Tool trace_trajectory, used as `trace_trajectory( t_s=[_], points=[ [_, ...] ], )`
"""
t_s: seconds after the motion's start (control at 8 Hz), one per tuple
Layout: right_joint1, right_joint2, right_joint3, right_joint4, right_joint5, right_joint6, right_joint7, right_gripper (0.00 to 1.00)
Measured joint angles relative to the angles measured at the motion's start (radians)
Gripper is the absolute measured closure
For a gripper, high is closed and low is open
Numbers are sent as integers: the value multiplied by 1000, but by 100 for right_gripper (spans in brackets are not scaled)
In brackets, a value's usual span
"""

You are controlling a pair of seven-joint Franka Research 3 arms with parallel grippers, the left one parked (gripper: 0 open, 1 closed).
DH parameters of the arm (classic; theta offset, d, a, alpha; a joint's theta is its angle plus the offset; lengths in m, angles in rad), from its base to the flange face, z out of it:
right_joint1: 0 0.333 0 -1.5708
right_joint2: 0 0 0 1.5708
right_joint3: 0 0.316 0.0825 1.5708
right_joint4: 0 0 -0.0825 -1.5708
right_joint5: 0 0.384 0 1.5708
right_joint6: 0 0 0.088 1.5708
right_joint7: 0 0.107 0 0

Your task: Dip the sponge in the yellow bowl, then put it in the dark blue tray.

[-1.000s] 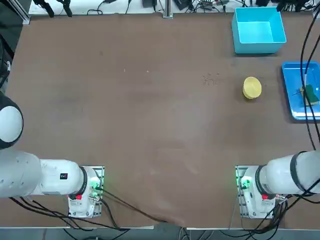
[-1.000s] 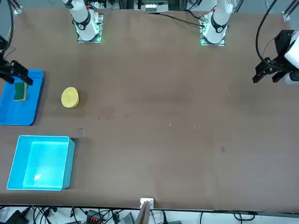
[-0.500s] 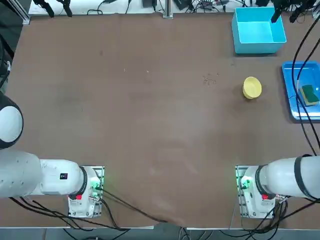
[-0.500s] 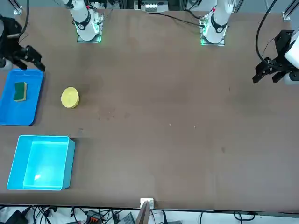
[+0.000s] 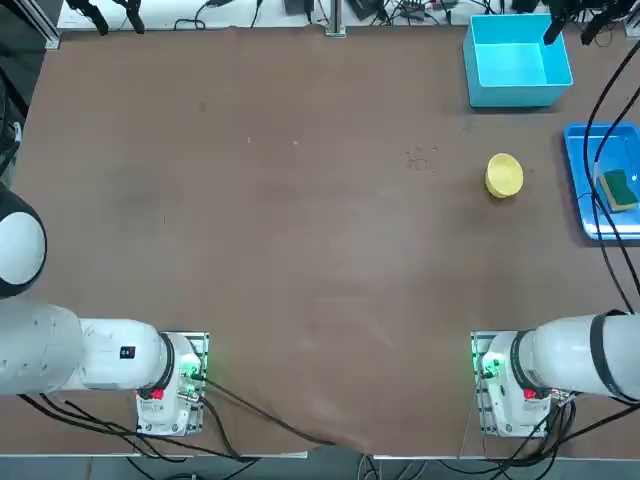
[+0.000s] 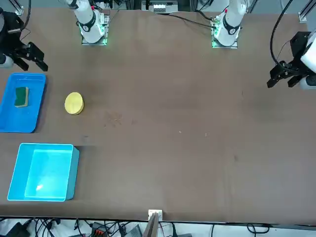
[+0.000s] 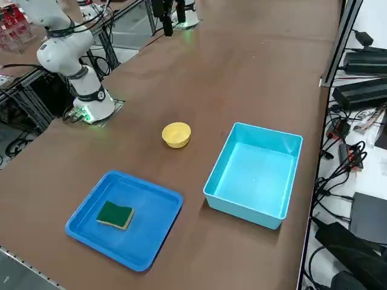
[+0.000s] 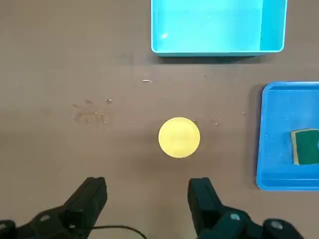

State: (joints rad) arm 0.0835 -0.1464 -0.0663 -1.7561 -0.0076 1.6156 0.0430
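The sponge (image 5: pixel 620 188), green side up, lies flat in the dark blue tray (image 5: pixel 590 200) at the table's right edge, and nothing is touching it. It also shows in the front view as the sponge (image 6: pixel 20 96) in the tray (image 6: pixel 10 118), and from the side as the sponge (image 7: pixel 115 214) in the tray (image 7: pixel 151 232). The yellow bowl (image 5: pixel 504 175) (image 6: pixel 74 103) stands on the table just left of the tray. My right gripper (image 5: pixel 568 30) (image 6: pixel 30 61) hangs high above this corner, open and holding nothing. Its wrist view looks down past the gripper (image 8: pixel 147 199) at the bowl (image 8: pixel 179 137) and the sponge (image 8: pixel 305 146).
A light cyan deep box (image 5: pixel 517 60) (image 7: pixel 254 175) sits at the far right corner, beyond the bowl and tray. Cables hang along the right arm over the tray. The brown tabletop (image 5: pixel 300 200) stretches bare to the left.
A second ago my gripper was already high up, with the sponge in the tray. It has since only shifted a little sideways, leaving the sponge lying there.
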Motion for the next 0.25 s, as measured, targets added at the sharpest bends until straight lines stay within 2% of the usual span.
trace_trajectory(
  t_s=[0.25],
  points=[
    [0,35,0,19,0,10,0,0]
  ],
)
